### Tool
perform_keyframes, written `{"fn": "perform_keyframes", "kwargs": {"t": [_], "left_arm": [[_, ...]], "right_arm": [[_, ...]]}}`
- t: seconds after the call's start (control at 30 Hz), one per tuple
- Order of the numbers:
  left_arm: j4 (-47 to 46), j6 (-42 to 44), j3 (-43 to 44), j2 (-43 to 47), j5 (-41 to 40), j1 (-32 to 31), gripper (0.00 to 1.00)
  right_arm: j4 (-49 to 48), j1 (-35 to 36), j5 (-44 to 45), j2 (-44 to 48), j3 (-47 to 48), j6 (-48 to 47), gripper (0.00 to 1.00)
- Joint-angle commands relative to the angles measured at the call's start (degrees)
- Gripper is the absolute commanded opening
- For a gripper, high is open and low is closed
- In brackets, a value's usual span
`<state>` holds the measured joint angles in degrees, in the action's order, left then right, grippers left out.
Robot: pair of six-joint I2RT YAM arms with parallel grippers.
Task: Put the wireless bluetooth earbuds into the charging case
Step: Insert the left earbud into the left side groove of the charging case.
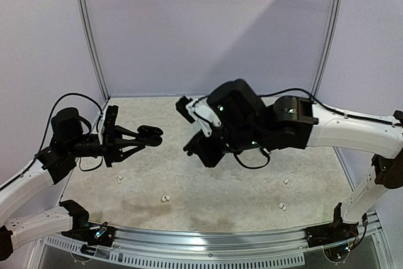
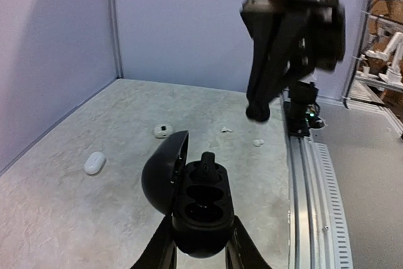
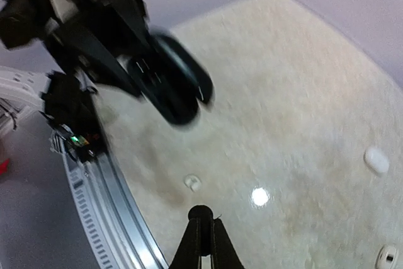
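My left gripper (image 1: 143, 137) is shut on an open black charging case (image 1: 153, 132) and holds it above the table. In the left wrist view the case (image 2: 201, 209) sits between the fingers, with its lid (image 2: 162, 171) swung left. A black earbud (image 2: 208, 163) stands in its far socket, and the nearer sockets look empty. My right gripper (image 1: 189, 149) hovers right of the case. In the right wrist view its fingertips (image 3: 201, 215) pinch a small black earbud (image 3: 201, 211). White earbuds lie on the table (image 1: 119, 179), (image 1: 165, 198), (image 1: 286, 183).
Another white earbud (image 1: 283, 206) lies at the near right. Two larger white pebble-shaped things (image 2: 94, 162), (image 2: 162, 131) lie further back. A metal rail (image 1: 208, 237) runs along the near edge, and walls close in the back and sides.
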<state>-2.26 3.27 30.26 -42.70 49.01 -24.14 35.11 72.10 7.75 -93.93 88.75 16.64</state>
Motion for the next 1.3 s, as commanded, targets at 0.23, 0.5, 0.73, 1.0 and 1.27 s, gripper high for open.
{"fn": "perform_keyframes", "kwargs": {"t": [0.23, 0.5, 0.73, 1.0, 1.27], "left_arm": [[-1.42, 5.38, 1.59, 0.5, 9.85, -6.52, 0.0], [-1.09, 5.0, 2.17, 1.11, 10.32, -8.99, 0.0], [0.7, 5.96, 2.43, 1.6, 11.21, -9.87, 0.0], [1.29, 6.64, 3.06, 1.13, 10.88, -10.52, 0.0], [1.45, 6.71, 3.4, 0.86, 10.12, -10.99, 0.0]], "right_arm": [[-1.21, 10.77, 5.69, -5.45, 20.24, -22.89, 0.0], [0.1, 12.33, 7.78, -11.42, 25.93, -27.75, 0.0], [2.33, 12.39, 9.35, -13.55, 27.28, -29.73, 0.0], [4.79, 12.37, 11.1, -14.46, 27.07, -30.35, 0.0], [4.51, 12.37, 10.93, -15.23, 26.58, -30.78, 0.0]]}}
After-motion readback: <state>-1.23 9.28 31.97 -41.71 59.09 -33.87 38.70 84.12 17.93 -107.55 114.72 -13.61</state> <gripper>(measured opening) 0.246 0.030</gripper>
